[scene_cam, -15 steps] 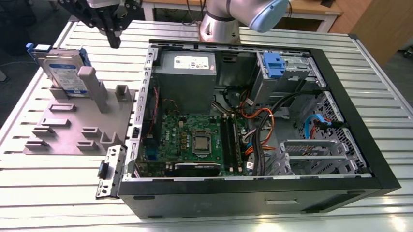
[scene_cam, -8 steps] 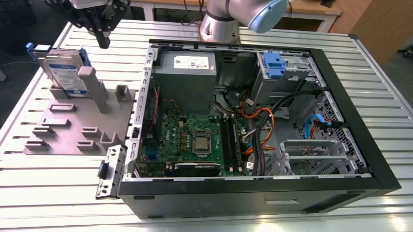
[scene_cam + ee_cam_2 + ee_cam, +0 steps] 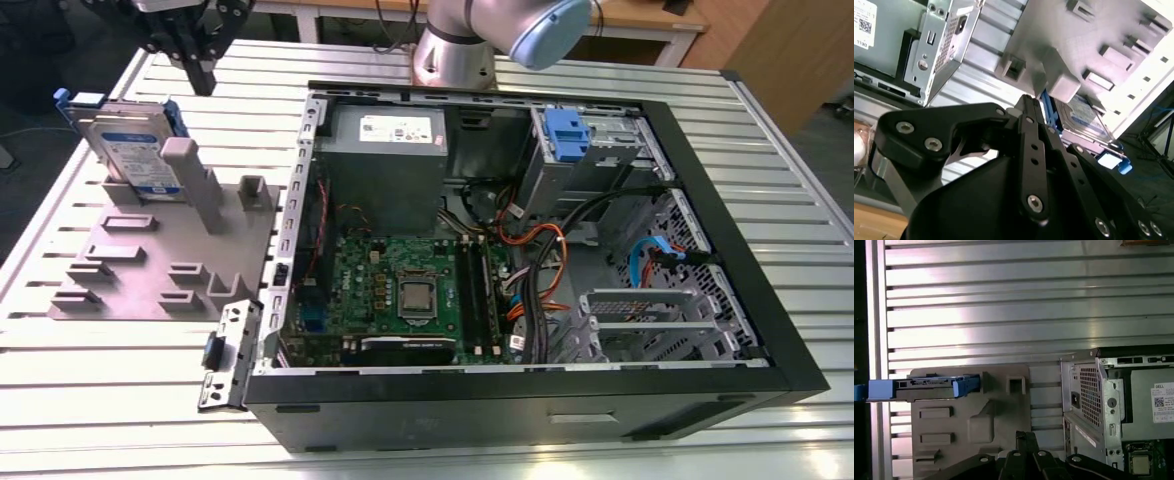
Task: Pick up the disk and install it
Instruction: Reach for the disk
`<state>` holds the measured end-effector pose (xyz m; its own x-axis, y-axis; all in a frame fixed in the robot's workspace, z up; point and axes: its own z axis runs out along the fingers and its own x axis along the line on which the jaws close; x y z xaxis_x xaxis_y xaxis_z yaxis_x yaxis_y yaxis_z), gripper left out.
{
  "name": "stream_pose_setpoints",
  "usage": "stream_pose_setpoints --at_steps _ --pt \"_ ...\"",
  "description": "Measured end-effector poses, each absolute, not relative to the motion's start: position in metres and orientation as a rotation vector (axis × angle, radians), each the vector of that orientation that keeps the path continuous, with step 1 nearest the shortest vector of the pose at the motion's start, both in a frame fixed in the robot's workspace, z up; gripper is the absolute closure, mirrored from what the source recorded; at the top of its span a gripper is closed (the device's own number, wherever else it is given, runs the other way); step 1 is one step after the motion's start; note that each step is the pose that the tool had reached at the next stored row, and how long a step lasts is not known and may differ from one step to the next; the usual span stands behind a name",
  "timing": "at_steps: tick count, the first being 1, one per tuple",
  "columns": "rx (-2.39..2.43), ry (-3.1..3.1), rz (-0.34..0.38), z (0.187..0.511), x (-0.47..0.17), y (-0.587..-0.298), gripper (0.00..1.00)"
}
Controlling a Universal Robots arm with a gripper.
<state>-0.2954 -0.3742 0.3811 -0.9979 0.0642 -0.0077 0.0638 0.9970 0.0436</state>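
Silver disk (image 3: 134,150): stands on edge in a slot of the fixture, with blue rails along its sides and its white-and-blue label showing in the exterior view. The first wrist view shows it edge-on (image 3: 929,385).
Fixture (image 3: 147,270): grey plastic, flat on the table, just beside the case on the exterior view's left.
Gripper (image 3: 200,85): hangs over the table beyond the disk, near it but apart, touching nothing.
Fingers (image 3: 1020,441): drawn narrow, tips close together, nothing between them.
Arm pose: wrist upright, fingers pointing straight down. The arm's base (image 3: 454,50) stands behind the case.
Case (image 3: 534,400): black, open, lying on its side.
Power-supply box (image 3: 387,150): grey, inside the case.
Drive cage (image 3: 607,150): carries a blue latch (image 3: 567,135).
Table (image 3: 80,400): slatted aluminium.
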Motion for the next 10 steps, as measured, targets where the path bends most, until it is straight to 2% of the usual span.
stream_pose_setpoints --at_steps 10 --pt "0.077 3.131 0.069 0.378 -0.327 -0.373 0.89"
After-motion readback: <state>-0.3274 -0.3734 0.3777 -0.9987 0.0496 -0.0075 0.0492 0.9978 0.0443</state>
